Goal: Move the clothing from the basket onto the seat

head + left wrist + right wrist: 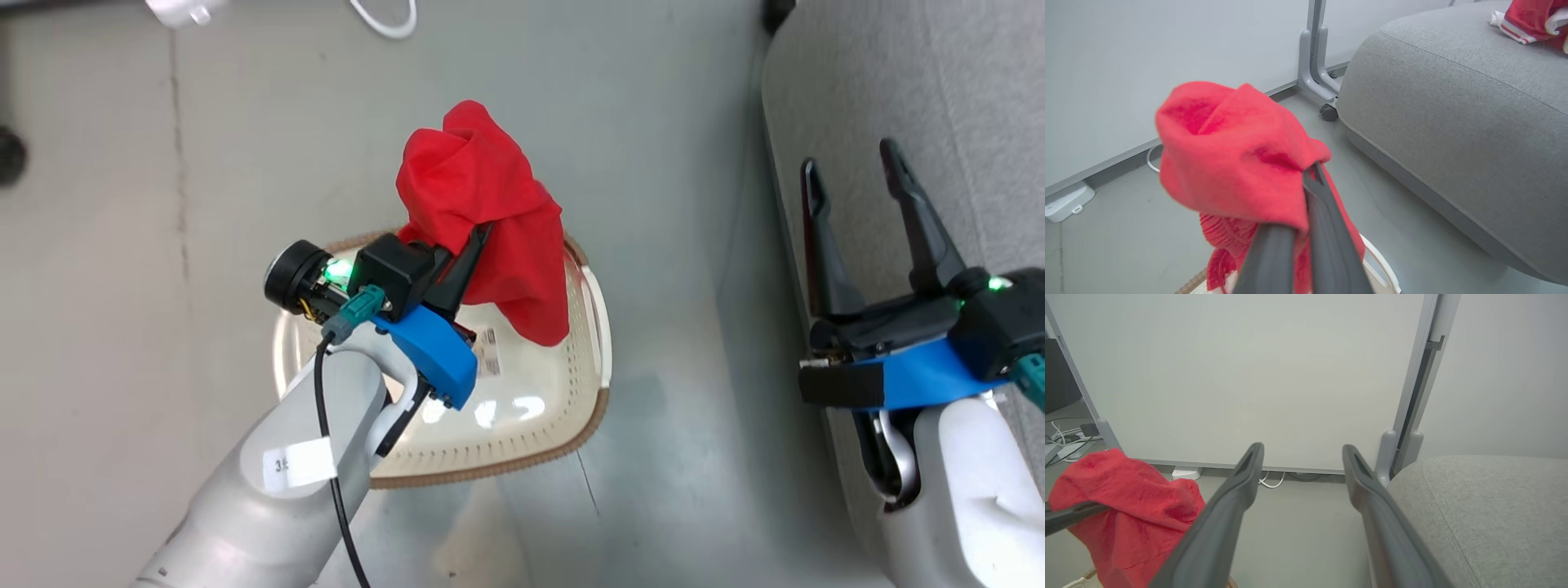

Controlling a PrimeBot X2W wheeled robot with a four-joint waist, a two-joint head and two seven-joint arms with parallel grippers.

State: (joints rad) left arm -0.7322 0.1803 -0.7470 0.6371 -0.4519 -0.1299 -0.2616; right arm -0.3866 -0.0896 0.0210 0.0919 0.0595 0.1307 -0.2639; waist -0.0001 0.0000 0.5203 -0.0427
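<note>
grey floor (653,122), basket (589,420) near the seat (898,82). your left gripper (479,243) is clamped on the clothing (482,188), which hangs over the basket. your right gripper (849,159) stands spread, empty. the fabric looks light and limp; hold a bunched fold.

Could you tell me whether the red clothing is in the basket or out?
Lifted out: the clothing hangs from the shut left claw over the basket; whether its tail clears the rim, cannot tell.
</note>
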